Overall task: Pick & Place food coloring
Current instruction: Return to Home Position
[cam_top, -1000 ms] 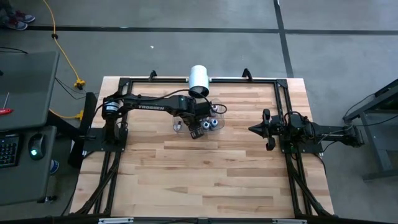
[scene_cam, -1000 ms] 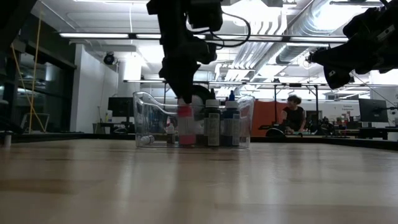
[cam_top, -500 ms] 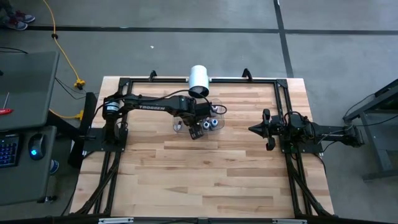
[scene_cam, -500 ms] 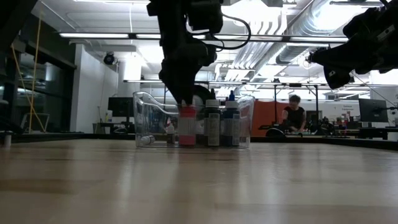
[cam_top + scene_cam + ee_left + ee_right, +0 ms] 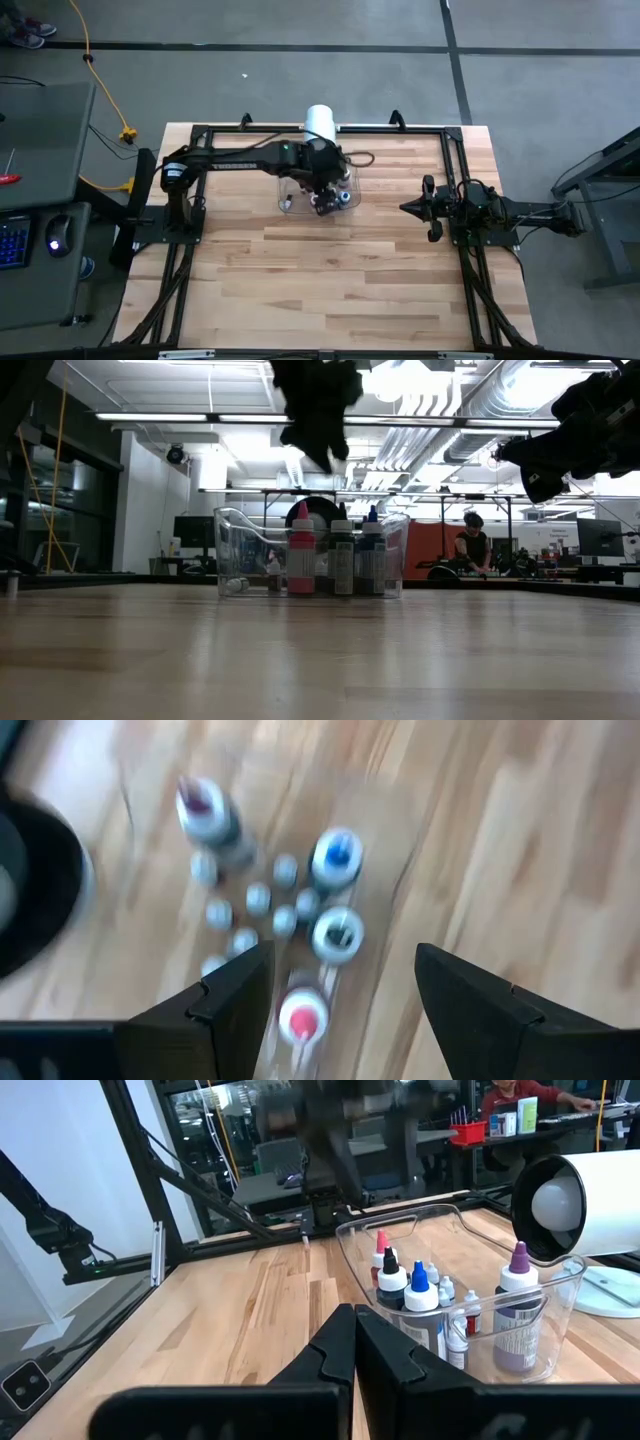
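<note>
Guessing it's the go-home step: food coloring [image 5: 300,560] in the bin [image 5: 235,525], left gripper [image 5: 342,960] spread empty above it, right gripper [image 5: 355,1320] pressed together by the table's [image 5: 350,280] right edge; next, retract clear

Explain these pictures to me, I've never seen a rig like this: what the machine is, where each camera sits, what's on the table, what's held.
It is a robot with two dark arms at a wooden table. One picture looks straight down, one looks level across the tabletop, and two come from wrist cameras. On it stands a clear plastic bin holding small food colouring bottles, with a large white cylinder near it. The left gripper hangs open above the bin, holding nothing. The right gripper waits shut at the right side.
</note>
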Tool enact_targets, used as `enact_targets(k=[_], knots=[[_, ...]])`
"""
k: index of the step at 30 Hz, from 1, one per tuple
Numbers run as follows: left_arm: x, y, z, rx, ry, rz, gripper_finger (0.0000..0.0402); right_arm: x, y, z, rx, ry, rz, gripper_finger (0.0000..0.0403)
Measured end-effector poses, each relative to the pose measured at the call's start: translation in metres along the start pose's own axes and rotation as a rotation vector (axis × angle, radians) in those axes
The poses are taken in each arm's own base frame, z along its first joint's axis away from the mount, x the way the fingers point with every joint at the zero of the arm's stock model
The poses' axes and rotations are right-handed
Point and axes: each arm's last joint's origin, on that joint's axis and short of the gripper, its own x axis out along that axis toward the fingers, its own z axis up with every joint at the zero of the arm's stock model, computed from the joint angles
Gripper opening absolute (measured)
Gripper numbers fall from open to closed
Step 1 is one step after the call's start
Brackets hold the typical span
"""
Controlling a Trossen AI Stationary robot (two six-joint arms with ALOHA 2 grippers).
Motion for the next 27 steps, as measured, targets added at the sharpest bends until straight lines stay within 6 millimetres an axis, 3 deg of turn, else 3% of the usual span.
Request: enact_targets(k=[6,14,18,27], knots=[[-0.058,-0.009,0.020,0.028,-0.198,-0.059,0.0239,0.000,0.000,0.000,0.000,-0.002,0.000,0.0000],[-0.129,-0.025,0.011,0.102,-0.459,-0.146,0.0239,0.000,0.000,0.000,0.000,0.003,-0.001,0.0000],[-0.135,-0.029,0.002,0.119,-0.543,-0.180,0.0239,0.000,0.000,0.000,0.000,0.004,-0.001,0.0000],[-0.115,-0.020,-0.033,0.026,-0.590,-0.220,0.0239,0.001,0.000,-0.001,0.001,0.012,-0.003,0.0000]])
